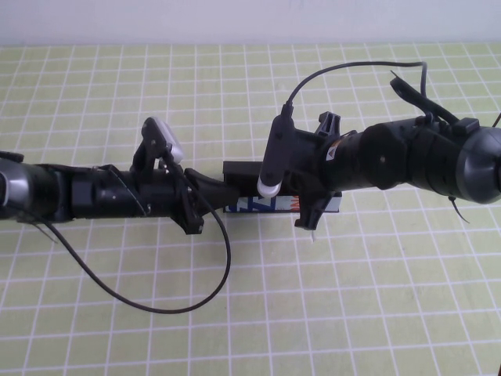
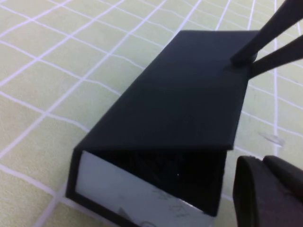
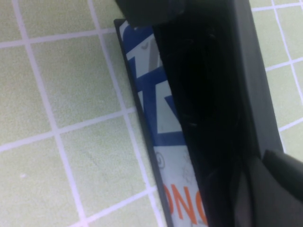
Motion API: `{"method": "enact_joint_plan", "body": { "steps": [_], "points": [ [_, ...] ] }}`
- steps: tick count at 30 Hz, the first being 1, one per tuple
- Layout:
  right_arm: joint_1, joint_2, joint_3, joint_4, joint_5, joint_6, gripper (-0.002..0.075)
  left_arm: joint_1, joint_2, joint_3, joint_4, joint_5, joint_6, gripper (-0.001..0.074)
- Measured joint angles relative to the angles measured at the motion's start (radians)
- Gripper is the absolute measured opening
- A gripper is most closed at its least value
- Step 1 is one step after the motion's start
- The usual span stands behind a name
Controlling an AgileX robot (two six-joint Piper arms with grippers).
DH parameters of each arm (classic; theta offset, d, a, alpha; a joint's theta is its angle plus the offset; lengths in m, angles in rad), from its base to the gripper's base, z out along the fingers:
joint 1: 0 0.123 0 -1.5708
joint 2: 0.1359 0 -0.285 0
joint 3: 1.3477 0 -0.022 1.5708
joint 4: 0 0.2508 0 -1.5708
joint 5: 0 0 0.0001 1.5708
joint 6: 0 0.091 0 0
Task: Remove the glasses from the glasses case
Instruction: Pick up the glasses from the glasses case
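A black glasses case (image 1: 262, 188) is seen mid-table on a green checked cloth (image 1: 352, 298). It is gripped by the right gripper (image 1: 313, 205). The left gripper (image 1: 205, 192) is placed at its end; its jaws are shut.

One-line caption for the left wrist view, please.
Left wrist view: the glasses case on the green grid mat, lid slightly lifted, the right gripper gripping its far end.
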Motion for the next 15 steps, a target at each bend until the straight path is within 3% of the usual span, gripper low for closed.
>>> {"method": "enact_joint_plan", "body": {
  "steps": [15],
  "points": [
    [0.000,0.000,0.000,0.017,-0.001,0.000,0.0004,0.000,0.038,-0.062,-0.007,0.000,0.069,-0.0004]
  ]
}}
